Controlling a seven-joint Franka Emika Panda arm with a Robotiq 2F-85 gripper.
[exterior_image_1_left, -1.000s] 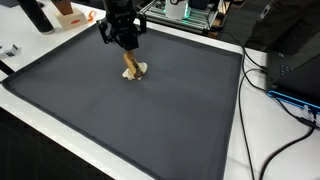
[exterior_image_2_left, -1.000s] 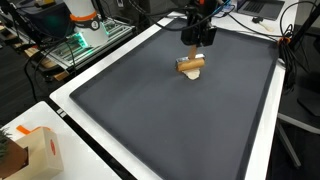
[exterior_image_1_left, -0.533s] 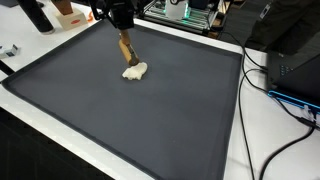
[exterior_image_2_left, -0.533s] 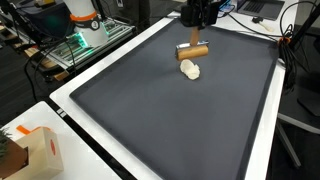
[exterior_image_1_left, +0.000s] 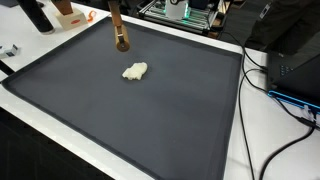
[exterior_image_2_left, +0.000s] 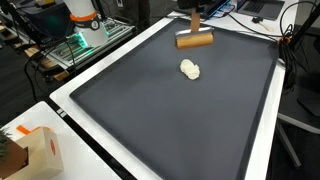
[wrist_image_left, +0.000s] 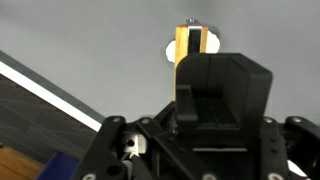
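Note:
My gripper (wrist_image_left: 192, 62) is shut on a wooden roller, a short cylinder on a handle. The wooden roller (exterior_image_1_left: 120, 33) hangs in the air above the far part of the dark mat (exterior_image_1_left: 150, 120), its handle running out of the top of the picture. In an exterior view the roller's cylinder (exterior_image_2_left: 194, 41) lies level, well above the mat. A small white lump of dough (exterior_image_1_left: 134, 71) lies on the mat below and nearer, also seen as the lump (exterior_image_2_left: 190, 69). In the wrist view the roller (wrist_image_left: 189, 45) covers most of the white lump (wrist_image_left: 169, 48). The gripper's body is mostly above both exterior views.
The mat (exterior_image_2_left: 170, 110) lies on a white table (exterior_image_2_left: 70, 105). Cables (exterior_image_1_left: 280, 90) and black gear sit along one side. An orange-topped box (exterior_image_1_left: 68, 14) and a green-lit rack (exterior_image_2_left: 85, 40) stand at the back. A cardboard box (exterior_image_2_left: 35, 152) sits near a front corner.
The gripper has risen with the roller, off the dough lump, and has mostly left the top of both exterior views. The lump stays on the mat.

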